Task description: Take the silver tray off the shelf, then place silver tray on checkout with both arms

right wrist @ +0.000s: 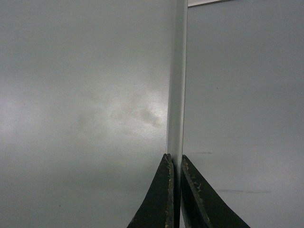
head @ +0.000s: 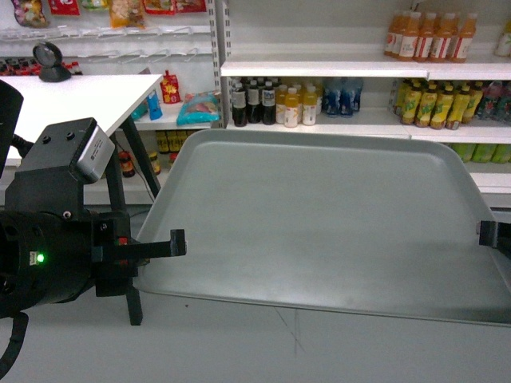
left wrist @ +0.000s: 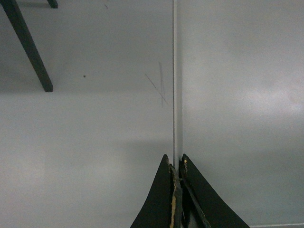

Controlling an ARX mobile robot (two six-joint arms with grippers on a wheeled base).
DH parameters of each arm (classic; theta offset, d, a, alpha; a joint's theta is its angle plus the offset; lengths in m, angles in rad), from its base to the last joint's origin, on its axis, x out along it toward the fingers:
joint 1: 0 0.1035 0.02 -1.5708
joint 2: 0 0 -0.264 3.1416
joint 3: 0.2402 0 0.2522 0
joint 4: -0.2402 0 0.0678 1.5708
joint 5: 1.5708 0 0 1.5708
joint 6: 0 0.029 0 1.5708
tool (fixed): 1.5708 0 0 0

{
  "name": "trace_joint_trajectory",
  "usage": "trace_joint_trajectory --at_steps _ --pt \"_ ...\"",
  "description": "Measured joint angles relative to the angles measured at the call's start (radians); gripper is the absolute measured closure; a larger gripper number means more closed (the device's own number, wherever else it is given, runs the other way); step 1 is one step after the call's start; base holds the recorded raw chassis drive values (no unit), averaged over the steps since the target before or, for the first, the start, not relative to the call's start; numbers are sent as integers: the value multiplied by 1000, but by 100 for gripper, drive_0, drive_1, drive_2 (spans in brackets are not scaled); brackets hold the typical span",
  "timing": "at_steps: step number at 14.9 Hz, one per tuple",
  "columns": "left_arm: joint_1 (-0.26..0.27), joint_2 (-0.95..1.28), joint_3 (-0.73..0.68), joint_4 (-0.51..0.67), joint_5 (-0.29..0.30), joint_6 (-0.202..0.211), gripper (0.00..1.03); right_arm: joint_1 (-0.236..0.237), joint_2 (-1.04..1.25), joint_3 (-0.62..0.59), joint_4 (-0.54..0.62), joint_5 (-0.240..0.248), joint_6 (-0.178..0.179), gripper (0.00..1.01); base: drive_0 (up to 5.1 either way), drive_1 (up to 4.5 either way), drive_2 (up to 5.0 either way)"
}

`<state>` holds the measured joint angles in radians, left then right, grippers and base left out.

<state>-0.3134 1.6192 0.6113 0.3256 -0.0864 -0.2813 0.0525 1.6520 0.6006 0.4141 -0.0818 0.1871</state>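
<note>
Both jaws pinch the silver tray (head: 319,215) edges, airborne.

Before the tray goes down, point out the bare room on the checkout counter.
The checkout is bare from the scanner at its far left out to its near right corner. The silver tray, clamped by the left gripper and right gripper, hangs beside it. The shelf behind is crowded with bottles.

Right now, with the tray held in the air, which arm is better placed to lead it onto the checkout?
Left, probably. Both grippers are shut on the silver tray, the left gripper on the edge nearest the checkout, the right gripper on the far edge.
</note>
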Motion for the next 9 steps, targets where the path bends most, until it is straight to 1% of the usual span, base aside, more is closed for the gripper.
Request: trace_joint_trajectory --at_steps 9 --pt "0 1 0 -3 0 0 101 1 0 0 3 1 0 99 -507 239 239"
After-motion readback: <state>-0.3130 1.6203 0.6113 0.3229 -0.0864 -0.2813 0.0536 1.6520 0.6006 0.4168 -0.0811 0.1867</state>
